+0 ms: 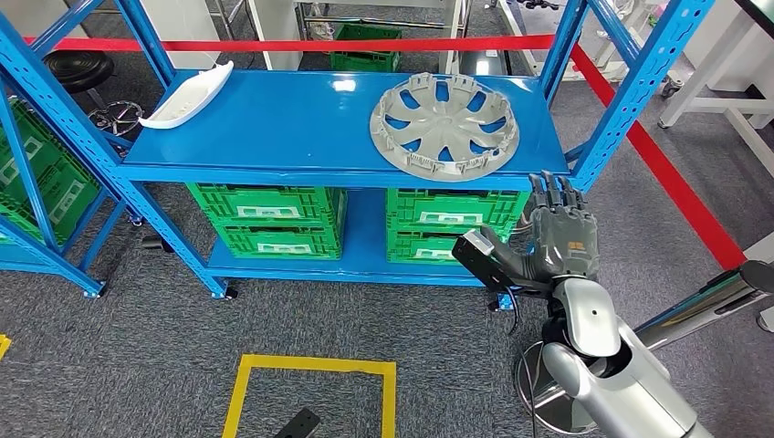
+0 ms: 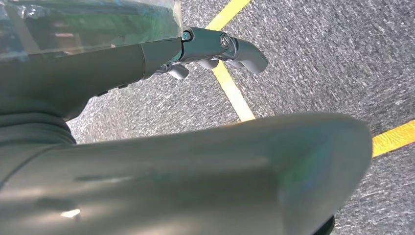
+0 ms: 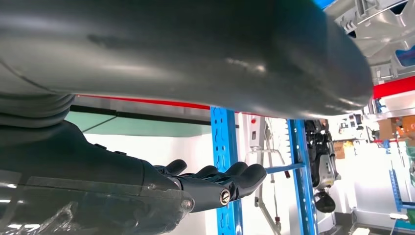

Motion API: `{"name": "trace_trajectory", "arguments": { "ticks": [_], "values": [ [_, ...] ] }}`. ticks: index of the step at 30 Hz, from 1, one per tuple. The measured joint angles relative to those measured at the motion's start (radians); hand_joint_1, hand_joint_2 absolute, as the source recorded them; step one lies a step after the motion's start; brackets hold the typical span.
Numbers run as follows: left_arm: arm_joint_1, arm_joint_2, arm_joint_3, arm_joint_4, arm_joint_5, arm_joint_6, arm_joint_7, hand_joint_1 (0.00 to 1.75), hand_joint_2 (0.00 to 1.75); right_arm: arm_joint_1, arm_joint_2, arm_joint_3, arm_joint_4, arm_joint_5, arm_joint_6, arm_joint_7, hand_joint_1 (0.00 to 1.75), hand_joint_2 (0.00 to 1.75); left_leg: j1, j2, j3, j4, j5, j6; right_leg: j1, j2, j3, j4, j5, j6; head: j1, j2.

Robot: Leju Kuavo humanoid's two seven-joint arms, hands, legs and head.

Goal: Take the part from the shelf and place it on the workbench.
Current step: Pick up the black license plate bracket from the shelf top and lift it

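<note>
Standing a little back from a blue metal shelf [image 1: 274, 151], a silver humanoid robot has its right hand [image 1: 557, 239] raised just below and in front of the top board's right end. The part it seems meant to fetch, a grey plastic wheel cover [image 1: 444, 125], lies flat on that top board near the right side, its ribbed inner face turned up and its edge close to the board's front lip. It looks light and fairly stiff, though the thin spokes and small rim clips could probably snap if squeezed hard. The smooth plastic may slip, so the safest hold is likely around the outer rim, or through one of the openings between spokes, where fingers can hook.

The right hand is empty, its fingers straight and slightly apart, pointing up toward the board edge without touching it or the cover. The left hand [image 2: 215, 46] hangs low over grey carpet crossed by a yellow floor line [image 2: 230, 85]; its fingers curl loosely, and nothing is seen in them.

A white curved part [image 1: 189, 96] rests at the board's far left corner. Green crates [image 1: 269, 219] sit on the shelf below.
</note>
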Motion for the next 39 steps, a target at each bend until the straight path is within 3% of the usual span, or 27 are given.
{"name": "trace_trajectory", "arguments": {
  "ticks": [17, 23, 25, 27, 28, 29, 30, 32, 33, 35, 39],
  "values": [
    [-0.001, 0.004, 0.0, 0.0, -0.007, 0.001, 0.001, 0.0, 0.0, 0.012, 0.003, 0.0, 0.0, 0.0, 0.006, -0.003, 0.0, 0.0, -0.006, 0.0, -0.001, 0.002, -0.001, 0.002, -0.006, 0.0, -0.001, -0.001, 0.002, 0.004, 0.0, 0.0],
    [-0.004, 0.006, 0.0, 0.0, -0.013, 0.002, -0.001, 0.0, 0.0, 0.012, 0.005, -0.001, -0.001, 0.0, 0.007, -0.003, 0.0, 0.0, -0.006, 0.001, -0.002, -0.01, 0.006, 0.018, -0.011, 0.001, -0.008, 0.0, -0.001, 0.016, 0.0, 0.0],
    [-0.006, 0.006, 0.0, 0.0, -0.013, 0.003, -0.002, 0.0, 0.0, 0.011, 0.005, -0.003, -0.002, 0.0, 0.007, -0.003, 0.0, 0.0, 0.001, 0.002, 0.002, -0.023, 0.012, 0.026, -0.011, 0.001, -0.04, 0.062, -0.033, 0.021, 0.005, 0.0],
    [-0.008, 0.007, 0.0, 0.0, -0.013, 0.003, -0.002, 0.0, 0.0, 0.015, 0.005, -0.003, -0.002, 0.0, 0.007, -0.003, 0.0, 0.0, 0.003, 0.003, 0.001, -0.025, 0.013, 0.028, -0.014, 0.001, -0.116, 0.196, -0.082, 0.026, 0.01, 0.0],
    [-0.008, 0.007, 0.0, 0.0, -0.013, 0.003, -0.002, 0.0, 0.0, 0.019, 0.005, -0.002, -0.002, 0.0, 0.008, -0.003, 0.0, 0.0, 0.004, 0.002, 0.002, -0.024, 0.012, 0.027, -0.016, 0.001, -0.154, 0.255, -0.094, 0.028, 0.01, 0.0],
    [-0.007, 0.007, 0.0, 0.0, -0.013, 0.003, -0.002, 0.0, 0.0, 0.022, 0.005, -0.002, -0.002, 0.0, 0.008, -0.003, 0.0, 0.0, 0.005, 0.001, 0.002, -0.024, 0.01, 0.026, -0.018, 0.001, -0.181, 0.284, -0.086, 0.03, 0.01, 0.0],
    [-0.007, 0.007, 0.0, 0.0, -0.013, 0.003, -0.002, 0.0, 0.0, 0.024, 0.005, -0.002, -0.002, 0.0, 0.008, -0.003, 0.0, 0.0, 0.007, 0.0, 0.004, -0.022, 0.008, 0.023, -0.02, 0.001, -0.191, 0.274, -0.057, 0.032, 0.011, 0.0],
    [-0.008, 0.006, 0.0, 0.0, -0.013, 0.003, -0.002, 0.0, 0.0, 0.025, 0.005, -0.002, -0.002, 0.0, 0.008, -0.003, 0.0, 0.0, 0.011, -0.002, 0.008, -0.017, -0.001, 0.012, -0.023, 0.001, -0.165, 0.165, 0.034, 0.033, 0.011, 0.0],
    [-0.008, 0.006, 0.0, 0.0, -0.014, 0.003, -0.002, 0.0, 0.0, 0.024, 0.005, -0.002, -0.002, 0.0, 0.008, -0.003, 0.0, 0.0, 0.011, -0.003, 0.008, -0.012, -0.005, 0.006, -0.022, 0.001, -0.147, 0.108, 0.066, 0.033, 0.014, 0.0],
    [-0.009, 0.007, 0.0, 0.0, -0.015, 0.003, -0.003, 0.0, 0.0, 0.025, 0.005, -0.002, -0.002, 0.0, 0.01, -0.003, 0.0, 0.0, 0.01, -0.003, 0.002, -0.005, -0.01, -0.008, -0.018, 0.002, -0.129, 0.05, 0.08, 0.023, 0.015, 0.0],
    [-0.009, 0.007, 0.001, 0.0, -0.017, 0.003, -0.002, 0.0, 0.0, 0.028, 0.004, -0.005, -0.002, 0.0, 0.01, -0.003, 0.0, 0.0, 0.012, -0.002, -0.007, 0.01, -0.024, -0.03, -0.017, 0.005, -0.125, 0.039, 0.07, -0.006, 0.008, 0.0]
  ]
}}
